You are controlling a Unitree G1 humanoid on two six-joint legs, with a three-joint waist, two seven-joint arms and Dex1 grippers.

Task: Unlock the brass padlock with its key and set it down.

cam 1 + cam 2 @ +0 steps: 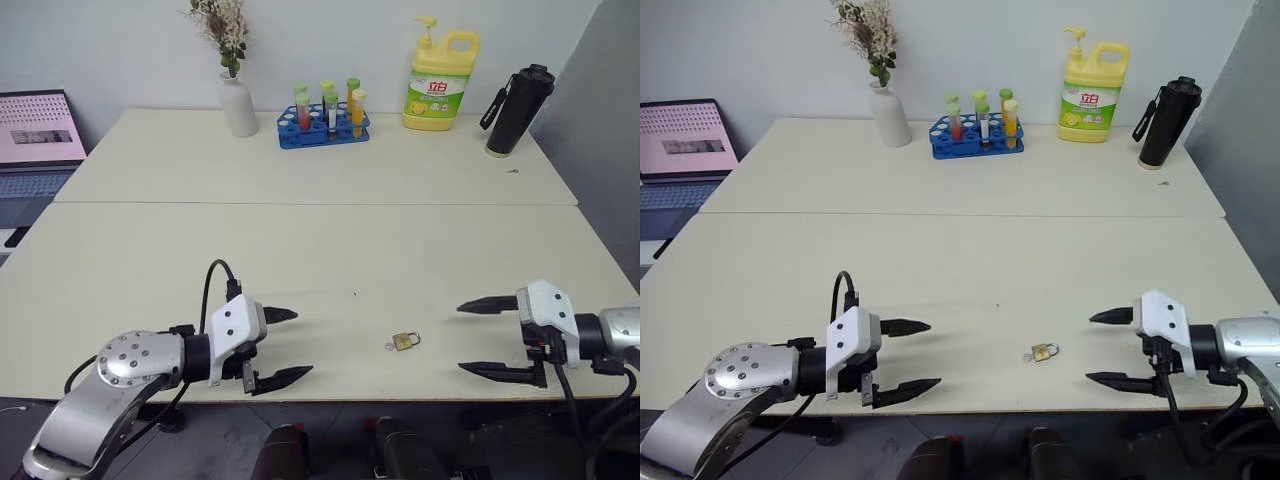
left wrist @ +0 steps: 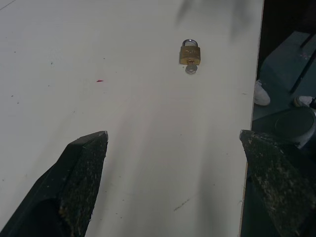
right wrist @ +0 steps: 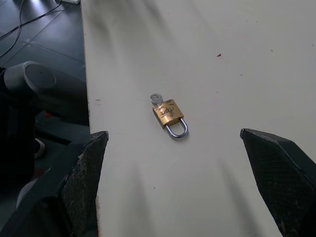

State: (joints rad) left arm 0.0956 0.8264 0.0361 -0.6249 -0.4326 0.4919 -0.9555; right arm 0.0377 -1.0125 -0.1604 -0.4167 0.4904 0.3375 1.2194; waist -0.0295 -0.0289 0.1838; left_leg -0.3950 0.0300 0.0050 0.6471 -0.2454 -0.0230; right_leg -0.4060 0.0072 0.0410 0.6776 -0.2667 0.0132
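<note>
The brass padlock (image 1: pixel 405 341) lies flat near the table's (image 1: pixel 300 250) front edge, the key (image 3: pixel 156 98) in its base, between the empty, wide-open left gripper (image 1: pixel 283 347) and right gripper (image 1: pixel 478 338).

This looked like a lab or test room set up around two pale tables (image 1: pixel 300 250) pushed together before a bare white wall. Along the far edge stood a blue rack of coloured test tubes (image 1: pixel 324 118), a white vase of dried flowers (image 1: pixel 238 103), a yellow detergent bottle (image 1: pixel 440 78) and a black flask (image 1: pixel 518 110), with an open laptop (image 1: pixel 38 140) at the far left.
</note>
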